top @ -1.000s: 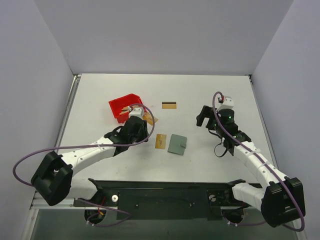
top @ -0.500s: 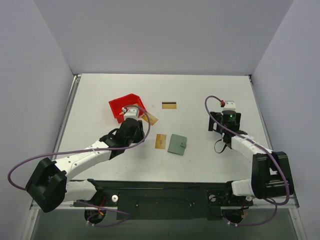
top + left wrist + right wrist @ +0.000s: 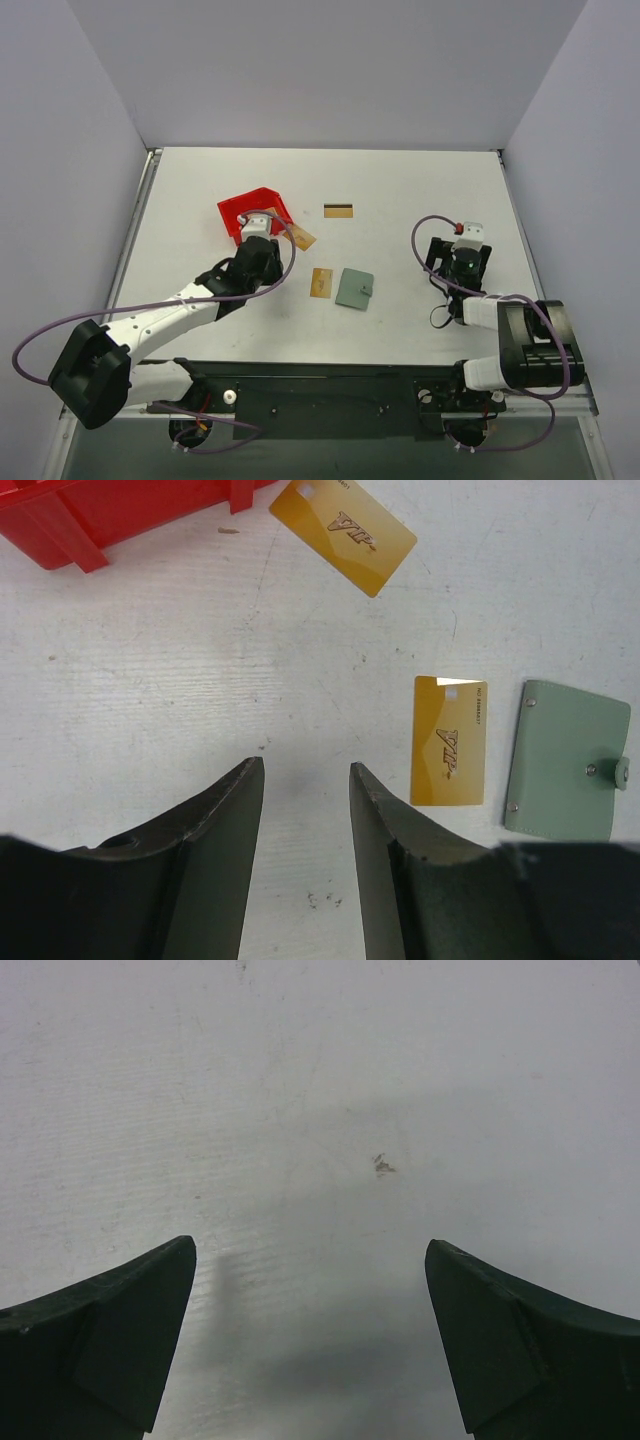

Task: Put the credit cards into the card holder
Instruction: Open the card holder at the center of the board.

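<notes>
Beyond the parted hand (image 3: 305, 772) lie two gold cards (image 3: 449, 740) (image 3: 343, 535) — and a green wallet (image 3: 567, 760).

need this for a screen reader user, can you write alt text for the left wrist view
The left gripper, jaws parted and empty, hovers above a white table. A gold card lies flat beside the closed grey-green card holder at the right edge; a second gold card lies near a red bin at the top.
</notes>
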`<action>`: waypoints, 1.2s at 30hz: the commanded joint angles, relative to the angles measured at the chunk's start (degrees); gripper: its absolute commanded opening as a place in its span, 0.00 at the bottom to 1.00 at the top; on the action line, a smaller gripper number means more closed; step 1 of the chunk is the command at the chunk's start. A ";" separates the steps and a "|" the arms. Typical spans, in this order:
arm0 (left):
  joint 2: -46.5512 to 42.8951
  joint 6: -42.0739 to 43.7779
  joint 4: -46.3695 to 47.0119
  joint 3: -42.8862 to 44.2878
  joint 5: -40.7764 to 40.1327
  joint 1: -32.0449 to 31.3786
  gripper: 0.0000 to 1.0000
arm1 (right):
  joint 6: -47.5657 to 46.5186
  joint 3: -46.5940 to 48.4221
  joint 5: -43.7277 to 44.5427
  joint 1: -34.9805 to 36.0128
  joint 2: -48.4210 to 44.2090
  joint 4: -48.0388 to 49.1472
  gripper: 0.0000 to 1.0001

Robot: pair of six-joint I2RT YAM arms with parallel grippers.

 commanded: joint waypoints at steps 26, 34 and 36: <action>1.30 0.08 3.35 0.53 1.50 3.78 0.50 | 0.80 -1.73 -1.00 -0.31 1.13 11.70 1.00; 2.45 -0.01 3.26 0.44 1.85 4.65 0.50 | 0.80 -1.73 -1.00 -0.31 1.22 11.70 1.00; 2.36 0.17 3.18 0.53 1.59 4.83 0.50 | 0.80 -1.73 -1.00 -0.40 1.22 11.70 1.00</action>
